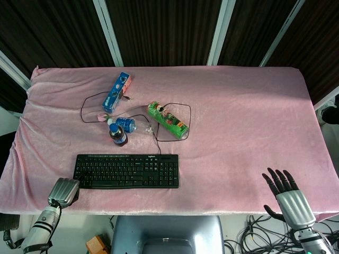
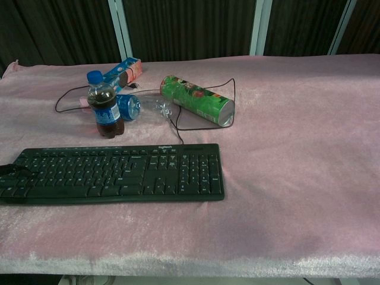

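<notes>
At the near left corner of the pink velvet-covered table [image 1: 238, 106]: left hand [image 1: 63, 191], grey-backed, fingers curled under toward the near left end of the flat black Logitech keyboard [image 1: 126, 171], gripping nothing visible; fingertips hidden beneath the knuckles in the head view, so contact with the keys cannot be told. Only a dark sliver at the left edge of the chest view, at the keyboard's left end.

Off the near right corner: right hand [image 1: 287, 198], silver back up, black fingers spread apart and pointing away toward the cloth, released and holding nothing, well apart from every object. Not seen in the chest view.

Keyboard lying flat, long side parallel to the near table edge, left of centre, thin black cable [image 1: 175, 121] running from its far edge up in a loop toward the other items.

Just beyond the keyboard: small dark cola bottle with blue cap and blue label [image 2: 105, 111], standing upright. Touching or just behind it, clear plastic bottle with blue label [image 2: 142, 108], lying on its side. To the right of that, green cylindrical snack can with a metal end [image 2: 197, 100], lying on its side at an angle inside the cable loop. Further back and left, blue rectangular biscuit box [image 1: 116, 91], lying flat and slanted, with a small pink object [image 1: 104, 117] near its near end.
</notes>
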`<action>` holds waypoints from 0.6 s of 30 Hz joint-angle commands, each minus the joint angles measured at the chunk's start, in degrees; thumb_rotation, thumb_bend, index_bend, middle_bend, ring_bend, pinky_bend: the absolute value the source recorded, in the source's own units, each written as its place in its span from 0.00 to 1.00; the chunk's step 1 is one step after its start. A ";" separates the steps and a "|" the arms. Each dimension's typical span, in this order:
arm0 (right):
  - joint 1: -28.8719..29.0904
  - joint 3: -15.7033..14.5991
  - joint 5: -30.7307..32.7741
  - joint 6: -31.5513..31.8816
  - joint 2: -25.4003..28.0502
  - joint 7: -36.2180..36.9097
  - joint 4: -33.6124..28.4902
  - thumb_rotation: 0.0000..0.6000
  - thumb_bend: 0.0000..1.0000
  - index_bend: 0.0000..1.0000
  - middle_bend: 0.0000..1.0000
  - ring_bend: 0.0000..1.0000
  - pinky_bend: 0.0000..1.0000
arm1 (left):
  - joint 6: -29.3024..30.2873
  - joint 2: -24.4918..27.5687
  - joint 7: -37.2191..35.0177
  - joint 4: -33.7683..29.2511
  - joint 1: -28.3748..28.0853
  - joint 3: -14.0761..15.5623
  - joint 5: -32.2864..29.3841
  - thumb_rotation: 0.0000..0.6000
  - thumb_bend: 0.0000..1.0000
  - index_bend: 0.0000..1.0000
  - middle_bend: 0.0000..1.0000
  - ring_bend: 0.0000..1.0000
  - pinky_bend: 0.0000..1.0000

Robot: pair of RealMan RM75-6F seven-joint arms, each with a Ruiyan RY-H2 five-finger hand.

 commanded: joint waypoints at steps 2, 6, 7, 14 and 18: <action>0.00 0.04 0.01 0.02 0.00 0.00 -0.01 1.00 0.36 0.00 0.00 0.00 0.00 | -0.04 0.09 -0.08 -0.16 -0.14 0.24 -0.14 1.00 1.00 0.18 1.00 1.00 1.00; -0.02 0.04 0.01 0.05 0.03 0.07 0.00 1.00 0.36 0.00 0.00 0.00 0.00 | 0.78 0.35 -0.30 -0.63 -0.02 0.51 0.57 1.00 1.00 0.18 1.00 1.00 1.00; -0.03 0.03 -0.03 0.09 0.03 0.08 0.00 1.00 0.36 0.00 0.00 0.00 0.00 | 1.24 0.49 -0.43 -0.86 0.10 0.58 1.01 1.00 1.00 0.18 1.00 1.00 1.00; -0.07 0.08 -0.07 0.28 0.15 0.36 0.00 1.00 0.36 0.00 0.00 0.00 0.00 | 12.28 5.63 -6.60 -5.43 4.54 2.36 12.56 1.00 0.91 0.10 0.99 1.00 1.00; -0.24 0.10 -0.12 0.68 0.29 0.66 -0.01 1.00 0.36 0.00 0.00 0.00 0.00 | 28.07 9.40 -18.38 -3.61 11.52 5.92 27.25 1.00 0.66 0.00 0.45 0.61 0.77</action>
